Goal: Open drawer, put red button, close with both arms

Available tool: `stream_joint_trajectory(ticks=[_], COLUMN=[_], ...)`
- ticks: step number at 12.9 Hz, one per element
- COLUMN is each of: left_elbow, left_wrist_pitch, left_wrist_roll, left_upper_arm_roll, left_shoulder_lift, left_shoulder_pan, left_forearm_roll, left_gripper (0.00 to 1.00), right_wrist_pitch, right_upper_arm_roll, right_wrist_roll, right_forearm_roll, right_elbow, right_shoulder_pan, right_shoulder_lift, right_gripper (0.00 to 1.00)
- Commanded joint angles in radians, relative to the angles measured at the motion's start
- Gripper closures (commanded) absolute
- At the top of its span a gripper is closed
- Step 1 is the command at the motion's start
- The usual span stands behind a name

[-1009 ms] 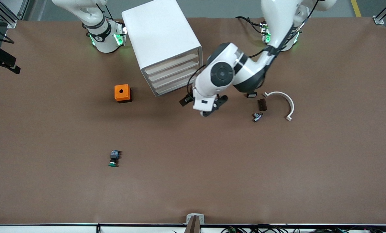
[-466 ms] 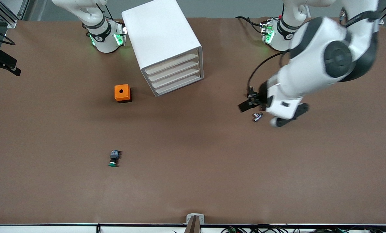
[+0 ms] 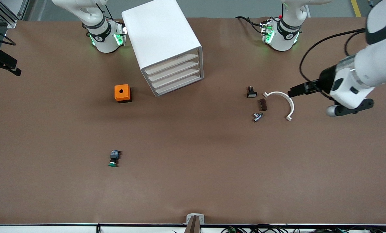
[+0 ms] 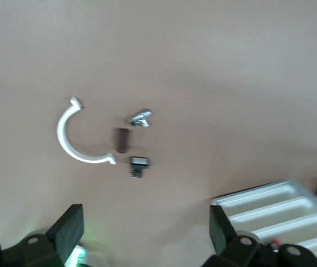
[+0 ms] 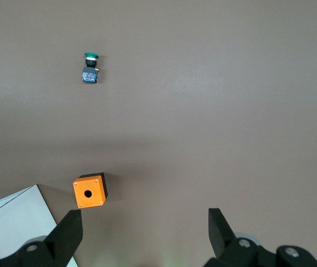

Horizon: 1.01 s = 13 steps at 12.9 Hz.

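A bit of the red button shows at the drawers in the left wrist view. The white drawer cabinet (image 3: 167,42) stands between the arms' bases with all its drawers shut; its drawer fronts also show in the left wrist view (image 4: 275,214). My left gripper (image 3: 345,109) is open and empty in the air over the table at the left arm's end, beside the white half-ring (image 3: 281,103). In the left wrist view the gripper (image 4: 145,233) has its jaws wide apart. My right gripper (image 5: 144,233) is open and empty, high over the right arm's end of the table; only that arm's base (image 3: 104,35) shows in the front view.
The green-capped button (image 3: 113,159) lies nearer the front camera than the orange box (image 3: 122,93). By the half-ring lie a brown block (image 3: 262,104), a small metal part (image 3: 257,116) and a black part with a white face (image 3: 251,92).
My left arm has swung from in front of the drawers to the left arm's end of the table, uncovering the small parts. The right arm has not moved.
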Motion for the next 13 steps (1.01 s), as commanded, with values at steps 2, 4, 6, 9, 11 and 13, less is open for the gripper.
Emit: stream_joint_trajectory(ticks=[2, 4, 6, 9, 11, 13], left_elbow=[-0.116, -0.179, -0.187, -0.189, -0.179, -0.178], left_wrist_pitch=[-0.02, -0.011, 0.03, 0.1, 0.127, 0.134], left_wrist_roll=[0.273, 0.385, 0.401, 0.379, 0.35, 0.309], left_upper_arm_roll=[0.138, 0.217, 0.216, 0.191, 0.174, 0.151], left_shoulder_lift=[-0.129, -0.186, -0.193, -0.185, -0.185, -0.19], left_shoulder_pan=[-0.018, -0.023, -0.017, -0.023, -0.023, -0.02], left_forearm_roll=[0.069, 0.069, 0.111, 0.125, 0.138, 0.146], left_gripper=[0.01, 0.0, 0.0, 0.0, 0.0, 0.0], right_wrist_pitch=[0.014, 0.014, 0.014, 0.013, 0.014, 0.013], right_upper_arm_roll=[0.014, 0.014, 0.014, 0.014, 0.014, 0.014], right_wrist_roll=[-0.003, -0.003, -0.003, -0.003, -0.003, -0.003], right_forearm_roll=[0.002, 0.002, 0.002, 0.002, 0.002, 0.002], right_elbow=[-0.023, -0.023, -0.023, -0.025, -0.025, -0.025], right_shoulder_pan=[-0.018, -0.018, -0.02, -0.018, -0.02, -0.02], right_shoulder_lift=[-0.024, -0.023, -0.024, -0.024, -0.024, -0.024], right_gripper=[0.0, 0.0, 0.0, 0.0, 0.0, 0.0])
